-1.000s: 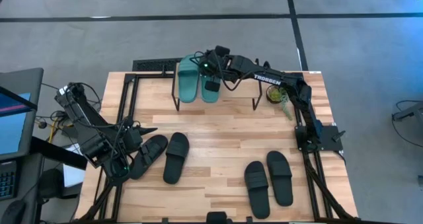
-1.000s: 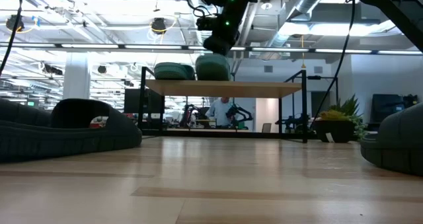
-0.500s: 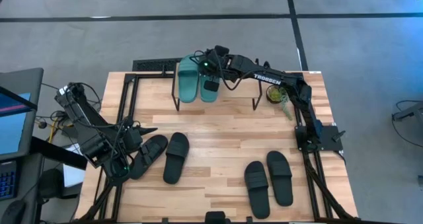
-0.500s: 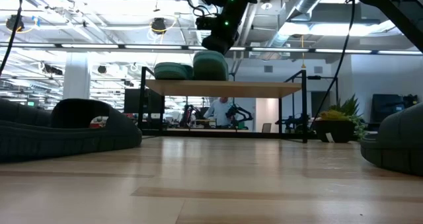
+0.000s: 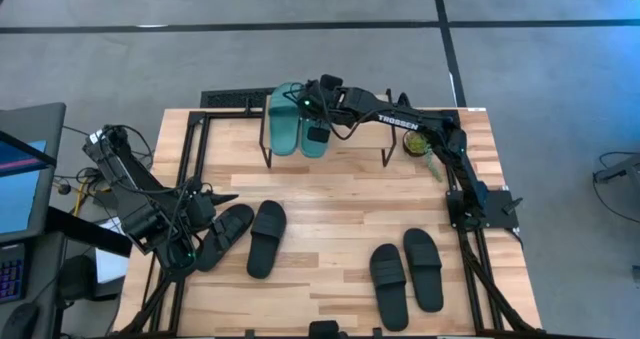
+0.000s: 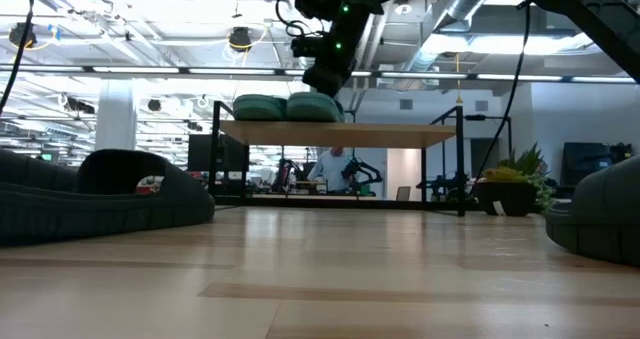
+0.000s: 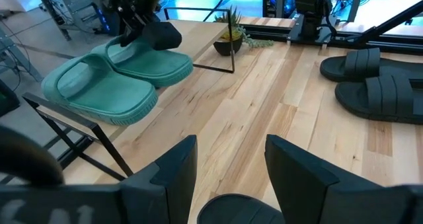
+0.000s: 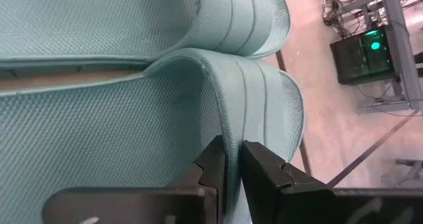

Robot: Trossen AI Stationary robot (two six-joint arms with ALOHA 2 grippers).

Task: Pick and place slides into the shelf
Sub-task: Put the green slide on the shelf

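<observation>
The shelf (image 5: 350, 139) carries the two teal slides (image 5: 296, 121) side by side. The wooden table (image 5: 330, 194) bears the shelf, four black slides (image 5: 405, 271) — and a small plant (image 5: 416, 144).

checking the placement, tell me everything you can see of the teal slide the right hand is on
The teal slide is a matte, foam-looking open-toe sandal with a wide ribbed strap and a finely textured footbed. It lies flat on the shelf top board, right beside its matching teal slide. The right hand is shut on its strap, fingers pinching the strap's edge. The left hand waits, open, near the black slides.
</observation>
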